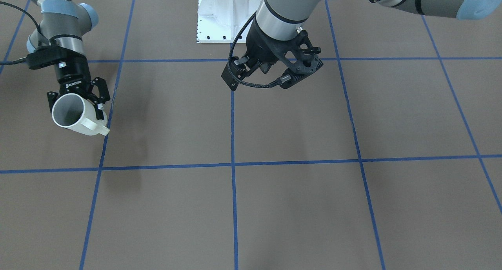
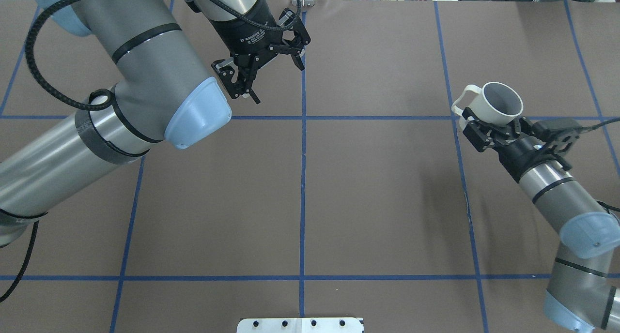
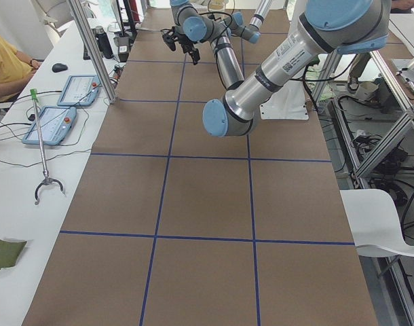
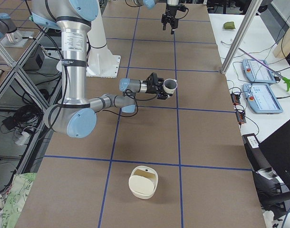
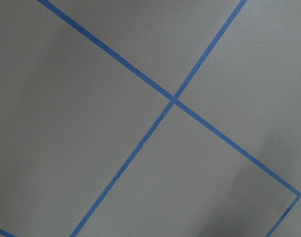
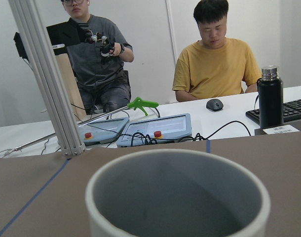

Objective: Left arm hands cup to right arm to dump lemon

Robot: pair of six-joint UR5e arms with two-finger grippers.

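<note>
1. Cream-white cup point(image 2: 491, 103) is gripped in the right hand point(image 2: 494, 129), fingers closed on its lower body. It's held up off the brown surface point(image 2: 378, 202), out around 3 o'clock in the overhead view.
2. The bit that matters: the cup sits at 12 o'clock from that hand, with its long axis running across the wrist line. The mouth points mostly up, and the handle sticks out at 10 o'clock.
3. So the rim isn't facing down. My guess is the dump needs the wrist to turn until the mouth looks at the surface.
4. Lemon: can't spot it anywhere. The right wrist view only shows the grey inner wall, and the bottom is hidden.
5. Left hand point(image 2: 276, 76) is spread wide with nothing in it, at 10 o'clock from the cup and well apart. The hand-over looks done to me.
6. There's a cream tub point(image 4: 144, 186) on the surface in the exterior right view, well away from the cup. Could be the dump spot, but that's just a guess.
</note>
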